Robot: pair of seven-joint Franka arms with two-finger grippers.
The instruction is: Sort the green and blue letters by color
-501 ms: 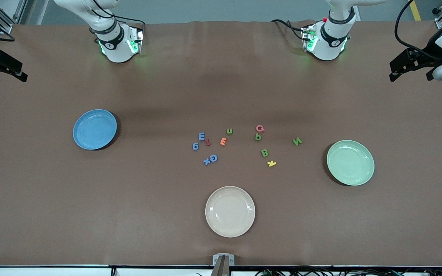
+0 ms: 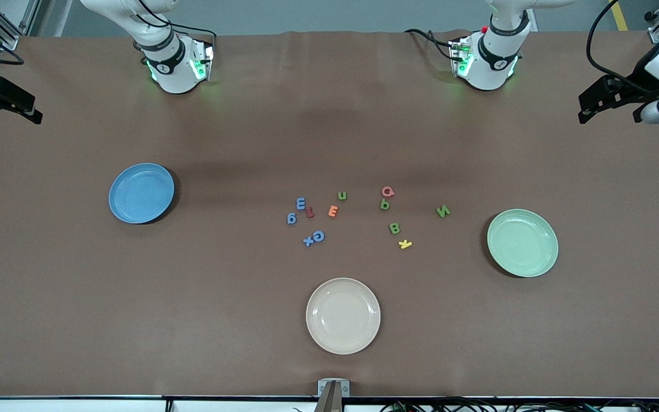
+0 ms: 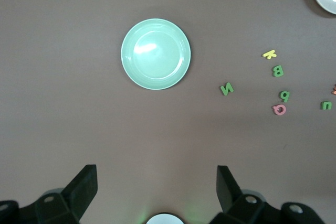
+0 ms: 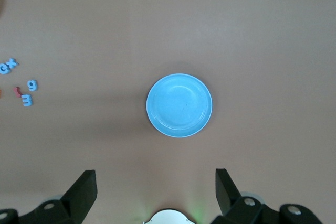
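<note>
Holding our two pincers wide open, we grip nothing and touch nothing. Our left gripper (image 2: 612, 104) hangs high over the left arm's end of the table (image 2: 49, 297), and our right gripper (image 2: 6, 106) hangs high over the right arm's end. Both arms are starting to move.

Under our left gripper lies one green plate (image 2: 523, 242). Under our right gripper lies one blue plate (image 2: 141, 193). One cream plate (image 2: 343, 315) sits between them, closest to the front camera. All three plates have nothing in them.

The letters lie on the table in the middle, well apart from both pincers. We count four blue letters: the E (image 2: 301, 203), the g (image 2: 291, 218), the G (image 2: 318, 235) and the x (image 2: 308, 241). The G and the x touch. The g and the E are the letters closest to our right gripper's side.

We count four green letters: the u (image 2: 342, 195), the b (image 2: 385, 204), the B (image 2: 394, 228) and the N (image 2: 443, 211). The N is the letter closest to the green plate and to our left gripper's side.

Four more letters sit among them. One red letter (image 2: 310, 213) is just beside the blue E. One orange letter (image 2: 333, 211) is near the u. One pink letter (image 2: 388, 191) touches the b. One yellow letter (image 2: 405, 244) is near the B.
</note>
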